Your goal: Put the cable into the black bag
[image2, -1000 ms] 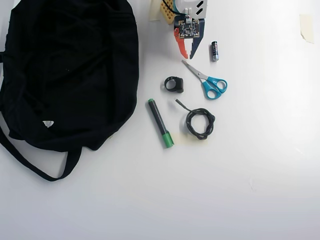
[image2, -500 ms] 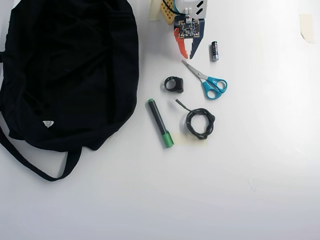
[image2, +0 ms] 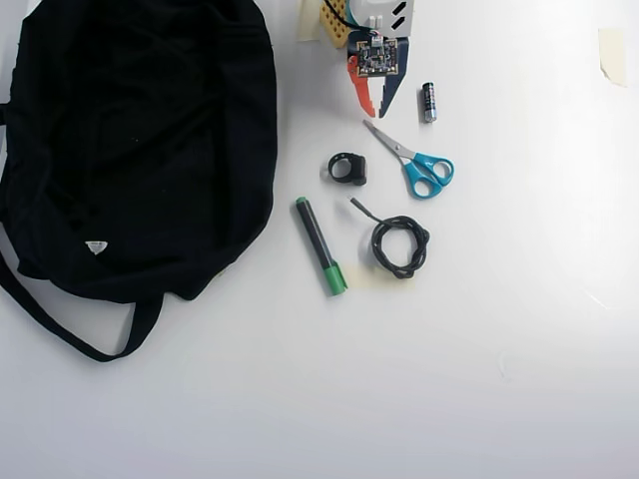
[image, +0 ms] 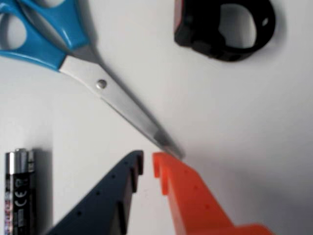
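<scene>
Bright, even light; blurry wrist view

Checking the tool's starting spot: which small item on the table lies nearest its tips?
The scissors: their blade points almost touch the tool tips in the wrist view. The battery lies off to one side, the black ring piece farther out.

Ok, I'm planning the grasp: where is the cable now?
In the overhead view the cable lies right of centre on the table, between the green-capped marker on its left and the scissors above.
</scene>
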Controlling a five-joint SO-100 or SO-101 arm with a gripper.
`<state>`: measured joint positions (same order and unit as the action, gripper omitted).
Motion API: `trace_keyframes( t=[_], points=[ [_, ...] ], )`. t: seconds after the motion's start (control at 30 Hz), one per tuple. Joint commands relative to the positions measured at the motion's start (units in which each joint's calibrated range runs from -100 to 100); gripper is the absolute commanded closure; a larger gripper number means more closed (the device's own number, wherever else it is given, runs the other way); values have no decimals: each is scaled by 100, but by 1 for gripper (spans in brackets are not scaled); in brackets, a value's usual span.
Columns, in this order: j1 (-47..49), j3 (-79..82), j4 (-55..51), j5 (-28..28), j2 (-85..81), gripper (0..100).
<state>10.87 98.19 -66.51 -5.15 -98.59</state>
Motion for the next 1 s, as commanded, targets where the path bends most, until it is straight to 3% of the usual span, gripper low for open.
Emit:
trace_keyframes(
  t=[0.0, 0.97],
  points=[
    [27, 109, 1, 28, -58, 98],
    [27, 109, 1, 28, -33, 98]
  ],
)
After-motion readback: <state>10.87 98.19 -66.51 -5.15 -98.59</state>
